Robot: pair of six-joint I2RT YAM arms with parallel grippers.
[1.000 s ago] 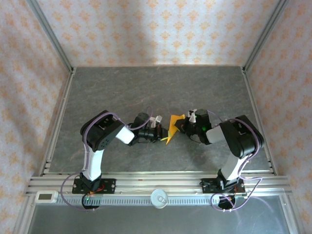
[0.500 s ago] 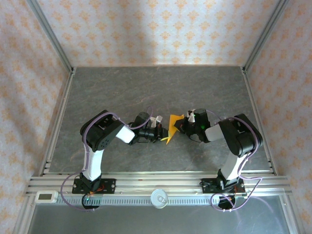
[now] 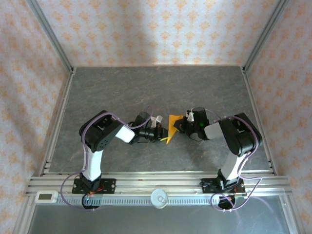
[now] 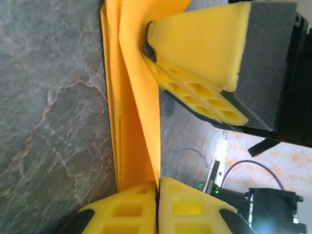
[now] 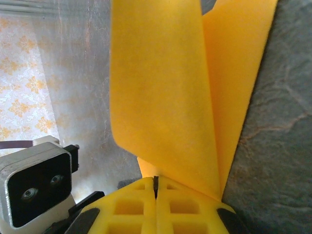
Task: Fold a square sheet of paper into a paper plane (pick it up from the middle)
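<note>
**Folded sheet pinched from both sides at mid-desk**

Top view: The thin bright orange paper sheet (image 3: 171,127) is seen near the middle of the grey stone-patterned desk (image 3: 146,83), between the two arms. It is already partly folded, with a pointed corner aimed toward the near side. The left tool (image 3: 162,131) is set against its left edge and the right tool (image 3: 179,126) against its right edge. Whether the sheet rests on the desk or is lifted just above it cannot be told from here.

Left wrist view: The yellow pads of the left tool (image 4: 157,181) are pressed together, and a thin edge of the sheet (image 4: 134,97) is pinched in the seam between them. Several layers are stacked along the left side. The far end of the paper is gripped by the right tool's yellow finger.

Right wrist view: The pads of the right tool (image 5: 156,184) are pressed together on the sheet (image 5: 161,87), which rises from the seam in two flaps.

The step in hand is judged to be the setting of a fold. Both pinches should be kept firm and the tools moved together, so that the thin paper is neither torn nor slipped. The layers should be kept edge to edge before any crease is pressed flat.
</note>
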